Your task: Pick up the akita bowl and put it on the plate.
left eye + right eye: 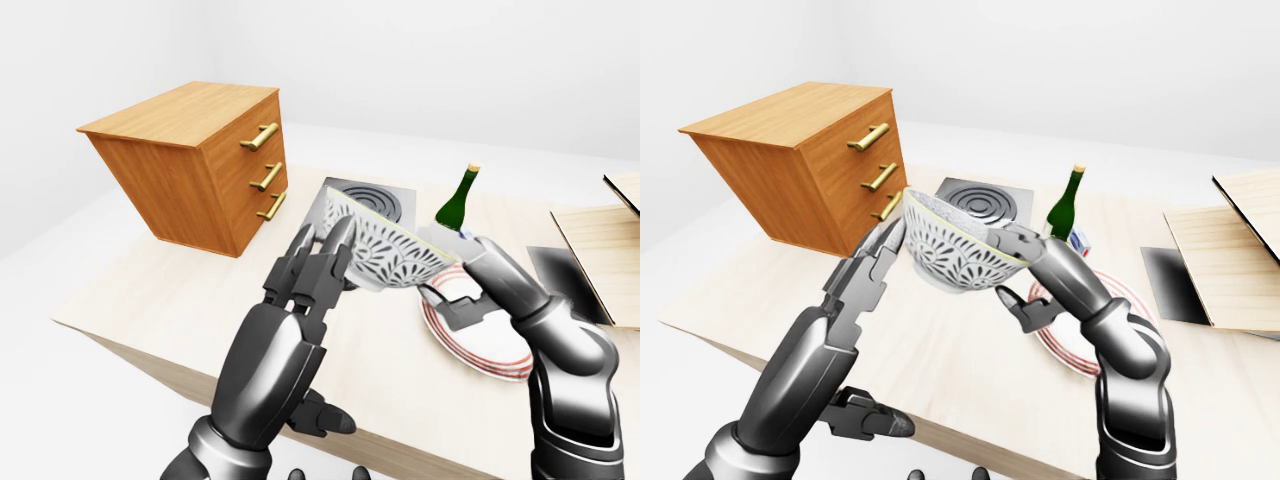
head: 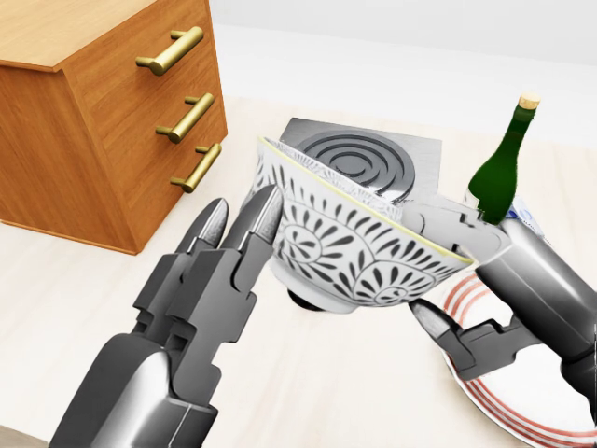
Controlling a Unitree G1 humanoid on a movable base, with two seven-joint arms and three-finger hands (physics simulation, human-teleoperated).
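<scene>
The akita bowl (image 2: 354,243), white with a dark leaf pattern, hangs tilted above the pale table (image 1: 160,300), just left of the red-rimmed plate (image 1: 490,352). My right hand (image 2: 437,271) is shut on the bowl's right rim, fingers over the edge and thumb underneath. My left hand (image 2: 241,219) stands open, its straight fingers (image 2: 264,210) near the bowl's left side. The thumb of that hand sits low and apart from the bowl. Part of the plate is hidden behind my right hand.
A wooden drawer cabinet (image 1: 190,165) stands at the table's left. Behind the bowl lie a grey stove plate (image 2: 359,163) and a green bottle (image 2: 504,159). Wooden boards (image 1: 1230,260) and a dark mat (image 1: 1165,280) lie at the right.
</scene>
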